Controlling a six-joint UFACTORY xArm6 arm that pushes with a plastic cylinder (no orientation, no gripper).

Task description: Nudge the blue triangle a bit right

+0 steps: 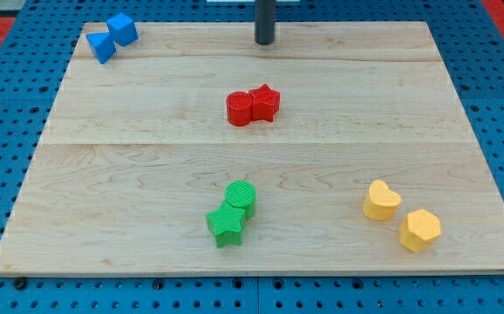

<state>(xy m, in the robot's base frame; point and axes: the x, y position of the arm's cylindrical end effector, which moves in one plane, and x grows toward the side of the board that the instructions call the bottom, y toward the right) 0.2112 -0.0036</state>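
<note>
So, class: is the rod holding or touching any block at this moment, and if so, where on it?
Nothing is held. My tip stands alone near the view's top, apart from every block; the blue triangle lies far to the view's left, beside the blue cube.

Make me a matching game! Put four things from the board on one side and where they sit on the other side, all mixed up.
Things:
1. blue blocks
2. red blocks
3. green blocks
4. yellow blocks

Places:
A. bottom right of the view
B. top left corner
C. middle, just below my tip
D. bottom centre

Pairs: 1-B, 2-C, 3-D, 4-A
</note>
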